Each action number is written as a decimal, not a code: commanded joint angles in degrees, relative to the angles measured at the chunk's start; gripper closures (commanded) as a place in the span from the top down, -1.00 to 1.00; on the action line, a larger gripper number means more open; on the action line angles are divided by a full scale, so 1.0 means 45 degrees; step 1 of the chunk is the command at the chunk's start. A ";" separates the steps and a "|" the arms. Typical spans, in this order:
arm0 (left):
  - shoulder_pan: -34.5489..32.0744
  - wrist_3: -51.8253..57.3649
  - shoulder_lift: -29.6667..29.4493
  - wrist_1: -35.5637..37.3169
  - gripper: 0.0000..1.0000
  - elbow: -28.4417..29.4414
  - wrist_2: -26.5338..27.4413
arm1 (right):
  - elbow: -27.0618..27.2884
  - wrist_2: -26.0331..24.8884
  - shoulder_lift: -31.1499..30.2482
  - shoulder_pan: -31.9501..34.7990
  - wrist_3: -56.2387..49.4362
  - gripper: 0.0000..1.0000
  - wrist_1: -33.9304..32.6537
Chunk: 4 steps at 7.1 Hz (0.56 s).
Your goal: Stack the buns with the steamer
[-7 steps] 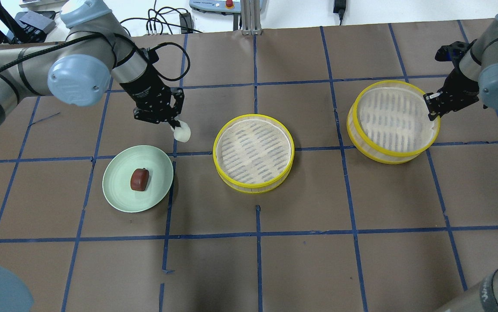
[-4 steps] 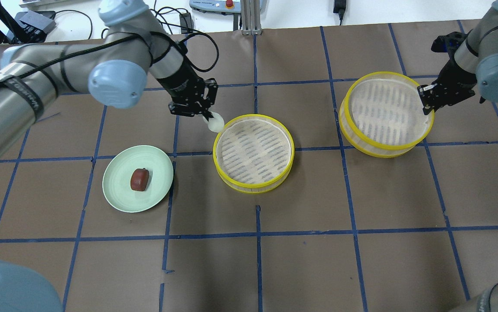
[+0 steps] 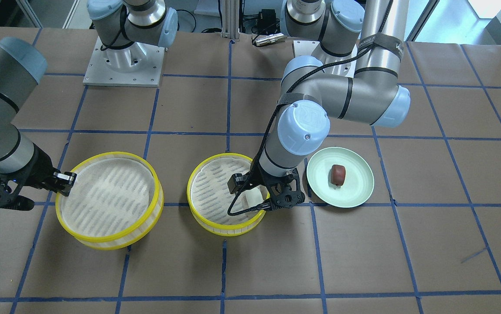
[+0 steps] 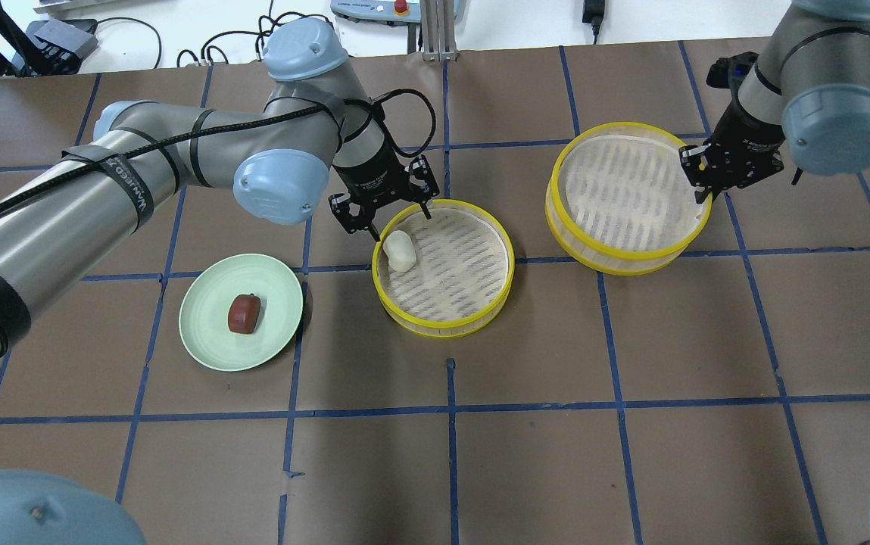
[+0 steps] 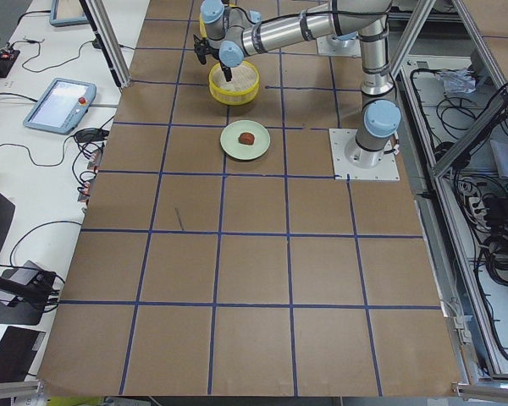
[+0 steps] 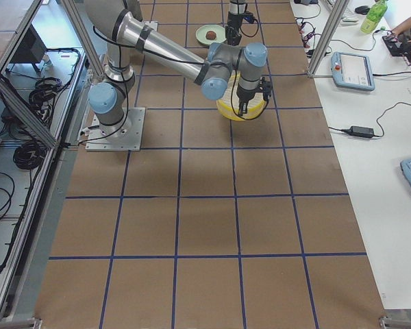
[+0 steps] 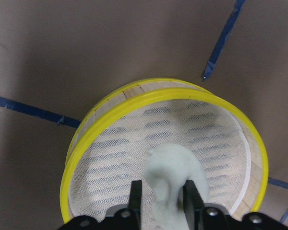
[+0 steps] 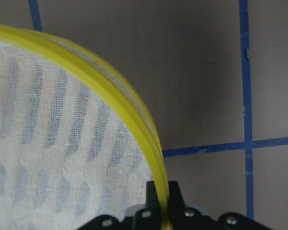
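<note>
A yellow-rimmed steamer (image 4: 442, 327) stands mid-table; it also shows in the front view (image 3: 224, 229). My left gripper (image 4: 389, 221) is over its left part, opening above a white bun (image 4: 399, 250) that touches the mesh. In the left wrist view both fingers stand apart at the white bun (image 7: 175, 167). My right gripper (image 4: 701, 191) is shut on the right rim of a second steamer (image 4: 616, 265), held a little off the table; the right wrist view shows the clamped rim (image 8: 129, 103). A brown bun (image 4: 244, 313) lies on a green plate (image 4: 207, 333) at the left.
Blue tape lines (image 4: 450, 412) grid the brown table. Cables and a teach pendant (image 4: 381, 7) lie past the far edge. The two arm bases (image 3: 124, 61) stand on the robot's side.
My left gripper carried the white bun right, from near the plate into the middle steamer, and lowered it. My right gripper moved the second steamer left toward the middle.
</note>
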 commanded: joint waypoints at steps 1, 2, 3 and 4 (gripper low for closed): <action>0.0680 0.2996 0.0332 -0.0678 1.00 -0.0426 0.2268 | -0.0008 -0.0008 -0.0386 0.1181 0.1873 -0.84 0.0196; 0.1537 0.4837 0.0566 -0.1012 1.00 -0.1320 0.2359 | -0.0027 -0.0066 -0.0427 0.1961 0.2870 -0.84 0.0197; 0.2667 0.6480 0.0878 -0.0996 1.00 -0.2393 0.2360 | -0.0027 -0.0511 -0.0466 0.3013 0.4233 -0.84 0.0178; 0.3645 0.7289 0.0958 -0.0996 1.00 -0.3196 0.2418 | -0.0027 -0.0573 -0.0466 0.4145 0.5833 -0.84 0.0178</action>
